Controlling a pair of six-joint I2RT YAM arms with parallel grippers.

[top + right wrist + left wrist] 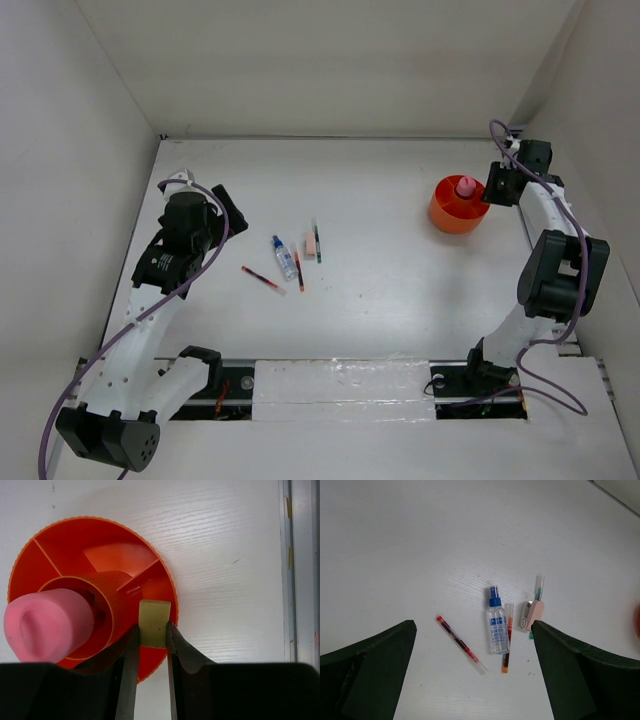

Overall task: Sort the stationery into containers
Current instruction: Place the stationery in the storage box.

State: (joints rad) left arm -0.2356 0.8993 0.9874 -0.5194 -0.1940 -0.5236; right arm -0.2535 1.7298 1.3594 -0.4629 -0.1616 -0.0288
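Placement step: right gripper (151,630) pinches tiny tan cube (154,619) over orange tub (90,520).
Next move likely calls for release into the compartment directly below; left gripper (472,625) spread.

Open table (400,300) is stretching across the centre of the top view, between the spray bottle (285,257), eraser block (310,245) and red pens (262,279) left of centre and the orange tub (452,214) at upper right. A pink-capped cylinder (466,186) is standing up from the tub's middle, and the right gripper (489,190) is crowding its right rim.
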